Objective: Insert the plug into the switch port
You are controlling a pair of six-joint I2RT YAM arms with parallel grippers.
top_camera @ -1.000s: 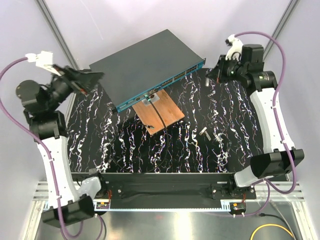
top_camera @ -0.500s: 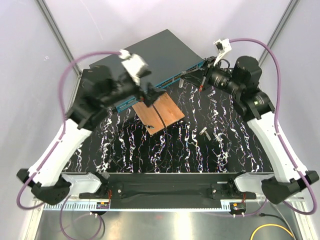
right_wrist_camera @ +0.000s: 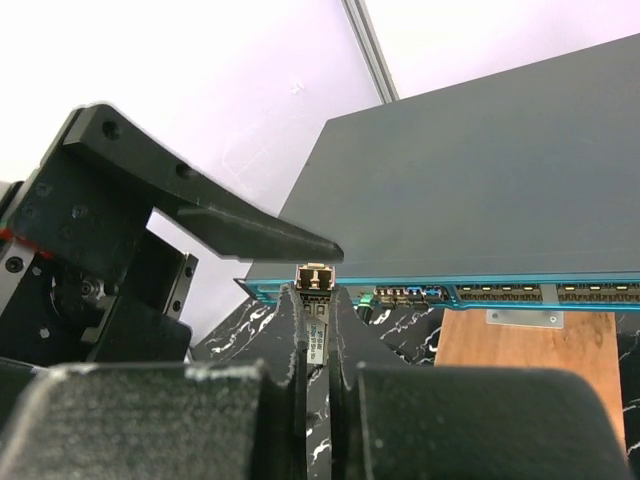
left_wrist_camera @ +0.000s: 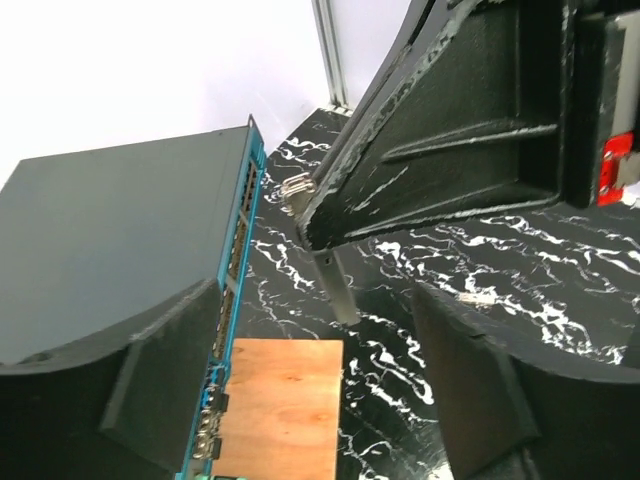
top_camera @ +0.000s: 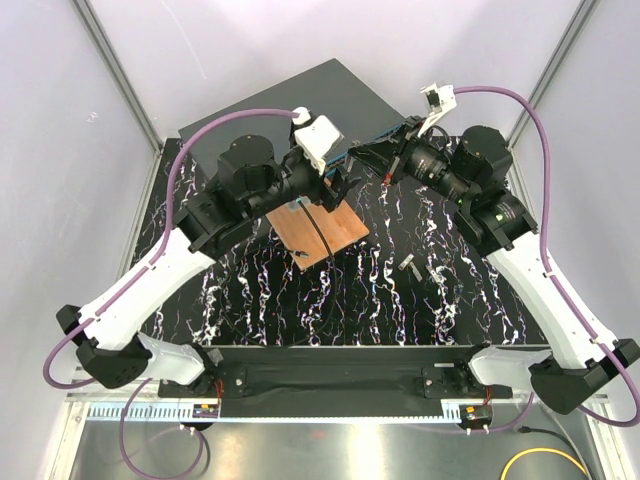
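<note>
teal edging marks the front face of the switch (top_camera: 285,112), a flat dark grey box lying at the back of the black marbled bench (top_camera: 250,290), that face turned toward the arms. a copper-brown board (top_camera: 338,228) lies just in front of it. the right jaws are closed on the plug (right_wrist_camera: 313,285), pinching its slim body with the metal end sticking out past the tips. the plug hangs in the air close before the teal face, near one end of it, and sits in no port. the left arm (top_camera: 190,250) reaches across to the same spot, its jaws spread wide and holding nothing, one finger (right_wrist_camera: 250,232) just above the plug's tip. two small metal pieces (top_camera: 410,265) lie on the bench to the right of the board.
</note>
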